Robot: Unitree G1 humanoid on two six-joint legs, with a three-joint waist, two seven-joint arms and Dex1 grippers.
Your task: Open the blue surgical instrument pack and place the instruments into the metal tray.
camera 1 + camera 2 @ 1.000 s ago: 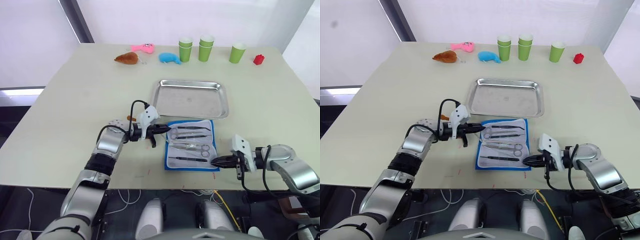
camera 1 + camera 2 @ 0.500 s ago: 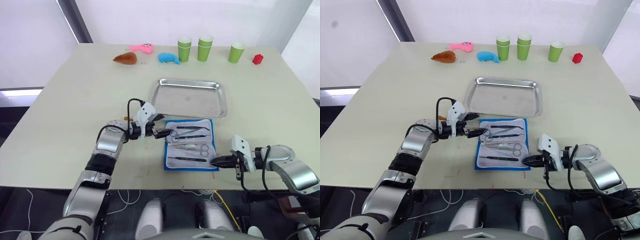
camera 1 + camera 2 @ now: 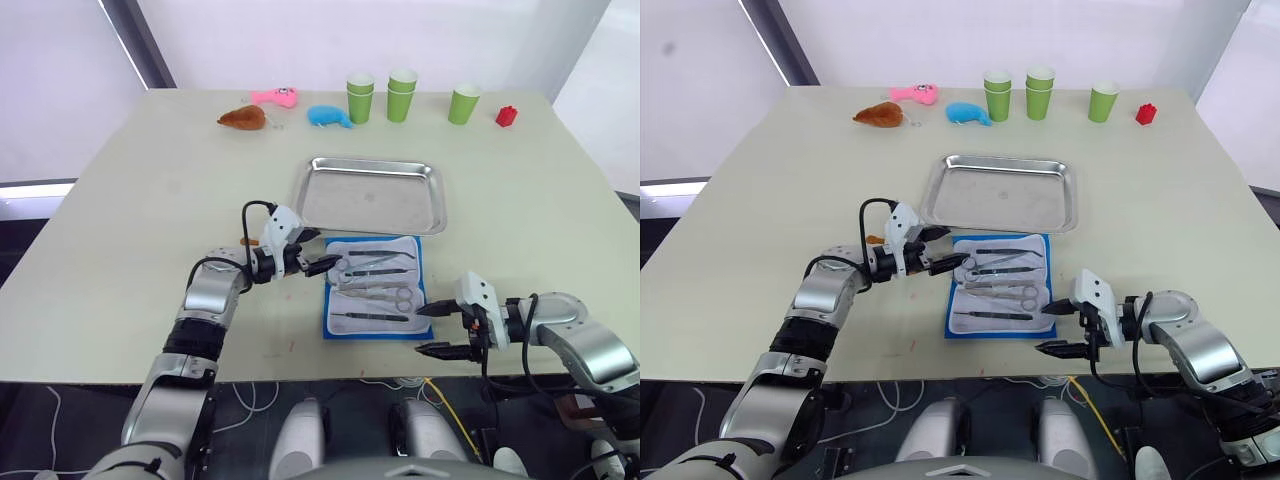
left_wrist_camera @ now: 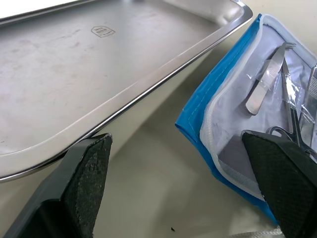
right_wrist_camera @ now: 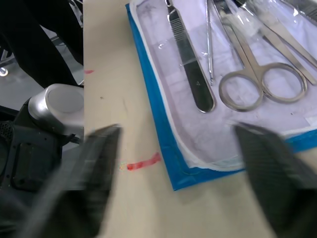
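My right gripper (image 3: 432, 329) sits nearest me at the table's (image 3: 130, 200) front edge, its fingers spread wide — one tip just beside the near right corner of the blue surgical instrument pack (image 3: 374, 289), the other over the bare table top. The pack lies open and flat, pale lining up, with the instruments (image 3: 378, 293) laid across it: scissors with ring handles, tweezers, slim forceps. My left gripper (image 3: 325, 252) is at the pack's far left corner, fingers wide apart and holding nothing — one over the pack's lining, the other by the rim of the metal tray (image 3: 371, 196). The tray lies just beyond the pack. Farther off stand green cups (image 3: 403, 97) and small toys (image 3: 283, 108).
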